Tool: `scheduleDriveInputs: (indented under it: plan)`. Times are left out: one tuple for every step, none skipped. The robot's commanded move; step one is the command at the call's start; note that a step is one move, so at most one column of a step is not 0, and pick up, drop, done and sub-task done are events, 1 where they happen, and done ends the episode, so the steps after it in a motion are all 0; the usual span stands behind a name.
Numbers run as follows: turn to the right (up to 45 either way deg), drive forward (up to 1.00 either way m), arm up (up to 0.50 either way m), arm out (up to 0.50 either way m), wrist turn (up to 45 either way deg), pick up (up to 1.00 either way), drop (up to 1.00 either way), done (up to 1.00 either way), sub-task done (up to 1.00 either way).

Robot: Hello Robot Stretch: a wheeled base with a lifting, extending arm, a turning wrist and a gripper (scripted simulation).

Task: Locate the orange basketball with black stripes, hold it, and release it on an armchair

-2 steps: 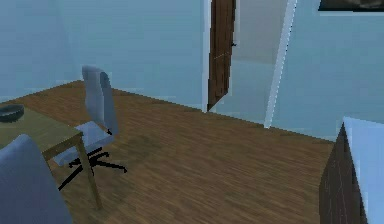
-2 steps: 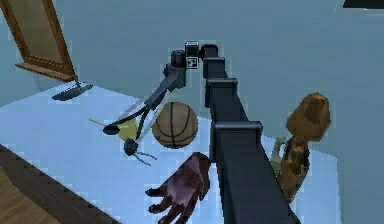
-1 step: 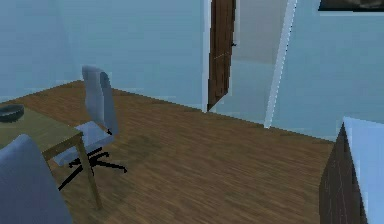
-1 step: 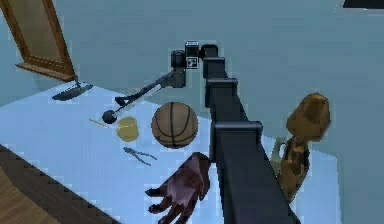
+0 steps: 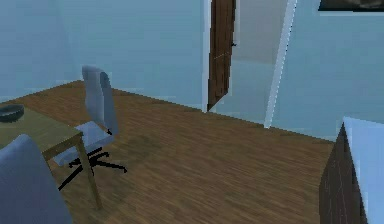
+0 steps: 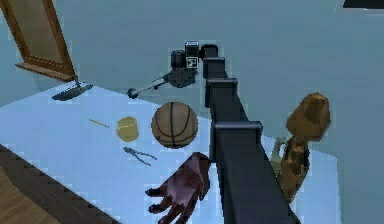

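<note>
The orange basketball (image 6: 175, 124) with black stripes rests on a white tabletop (image 6: 60, 125) in the arm side view. My dark arm (image 6: 235, 140) rises over the table just to the ball's right. At its far end the gripper (image 6: 142, 89) reaches left, beyond the ball toward the table's back edge. Only bare tabletop and wall lie behind its thin fingers (image 6: 155, 83), so it holds nothing.
Around the ball lie a yellow cup-like thing (image 6: 127, 128), a dark red hand sculpture (image 6: 183, 190), a brown statue (image 6: 305, 128) and small tools (image 6: 140, 154), with a wood-framed window on the wall behind. The forward view has a desk (image 5: 45, 132), a grey office chair (image 5: 98, 105), an open doorway (image 5: 245, 55) and a white-topped cabinet (image 5: 365, 140).
</note>
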Motion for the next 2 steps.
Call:
scheduleDriveInputs:
  plan:
    - [0.0,0.0,0.0,0.0,30.0,0.0,0.0,0.0,0.0]
    - [0.0,0.0,-0.26,0.0,0.0,0.0,0.0,0.0,0.0]
